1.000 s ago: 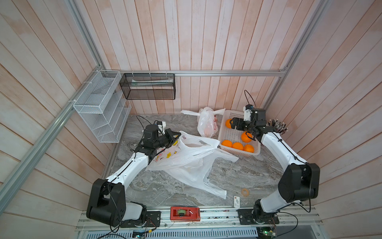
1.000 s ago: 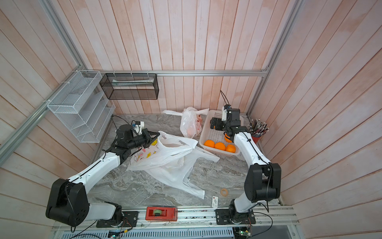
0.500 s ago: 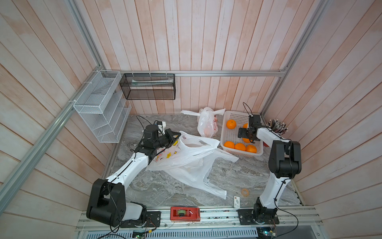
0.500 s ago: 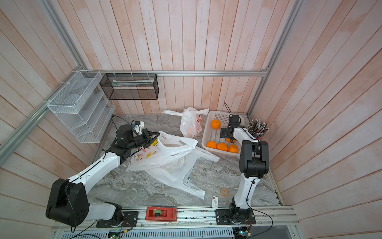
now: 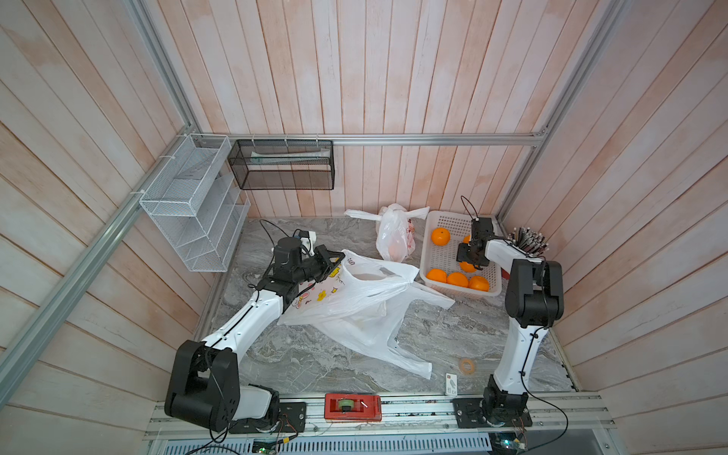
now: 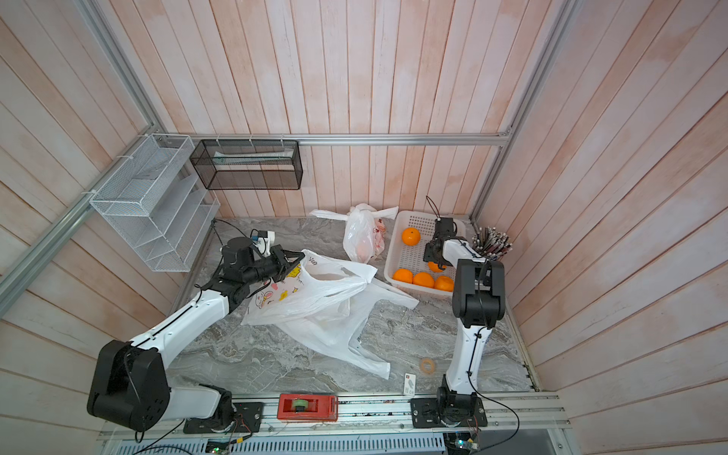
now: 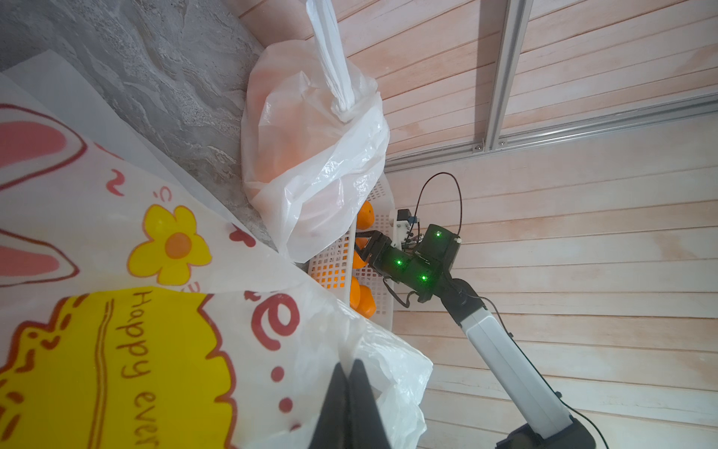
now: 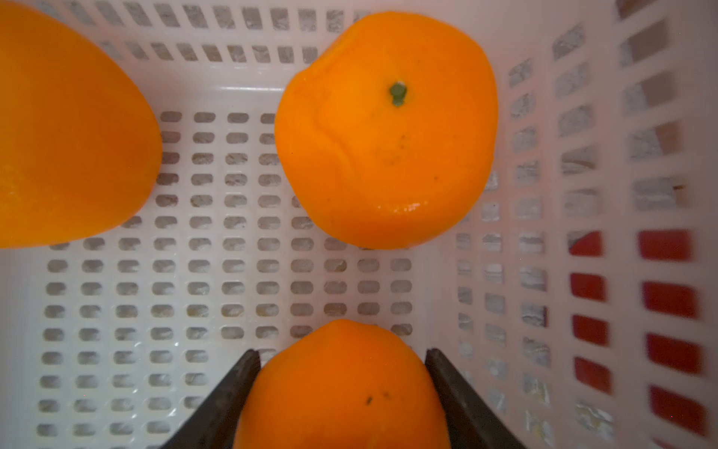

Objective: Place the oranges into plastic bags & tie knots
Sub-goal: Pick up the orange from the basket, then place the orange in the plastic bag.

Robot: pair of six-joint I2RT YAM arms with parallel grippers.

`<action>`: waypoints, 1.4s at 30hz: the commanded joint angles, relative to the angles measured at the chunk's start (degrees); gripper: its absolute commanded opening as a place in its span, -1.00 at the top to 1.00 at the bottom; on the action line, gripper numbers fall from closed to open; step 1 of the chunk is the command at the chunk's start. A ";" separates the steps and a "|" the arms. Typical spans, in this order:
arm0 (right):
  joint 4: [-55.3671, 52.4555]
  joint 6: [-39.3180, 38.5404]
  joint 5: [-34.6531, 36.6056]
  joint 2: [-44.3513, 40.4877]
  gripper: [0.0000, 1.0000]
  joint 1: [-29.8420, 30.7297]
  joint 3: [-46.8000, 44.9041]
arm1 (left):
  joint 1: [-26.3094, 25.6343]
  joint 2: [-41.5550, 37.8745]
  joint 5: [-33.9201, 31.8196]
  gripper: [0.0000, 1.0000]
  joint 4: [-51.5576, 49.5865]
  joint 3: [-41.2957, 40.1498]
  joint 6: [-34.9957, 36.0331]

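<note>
Three plastic bags (image 5: 356,289): one knotted bag (image 5: 394,240) at upper centre, its fruit too veiled to count, two flat at mid-frame. One white basket (image 5: 443,258) right of centre holds five oranges (image 5: 457,279) in plain sight and a sliver of a sixth. Upper left: one white rack (image 5: 185,205), one black rack (image 5: 281,165). Lower edge: one red tape dispenser (image 5: 352,407), one tape ring (image 5: 467,366), one card (image 5: 451,384).
</note>
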 commanded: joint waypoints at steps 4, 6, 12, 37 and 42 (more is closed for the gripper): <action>0.65 0.83 -10.22 -15.94 -0.27 0.00 -5.90 | 0.31 -0.50 -0.35 1.00 -0.26 -0.21 1.28; 2.14 2.34 -15.72 -21.77 -0.27 0.60 -8.58 | 0.29 -0.39 -0.23 1.00 -0.05 -0.30 1.25; 10.87 9.53 -30.72 -36.13 -0.27 8.53 -16.22 | 0.35 -0.36 0.13 1.00 0.22 -0.40 1.34; 17.18 14.47 -31.73 -15.01 -0.66 43.19 -3.39 | 0.31 -2.49 -0.18 1.00 0.42 -1.02 0.46; 16.44 12.99 -30.93 -18.59 -0.90 43.20 -3.80 | 0.36 -2.01 -0.14 1.00 0.63 -0.93 0.61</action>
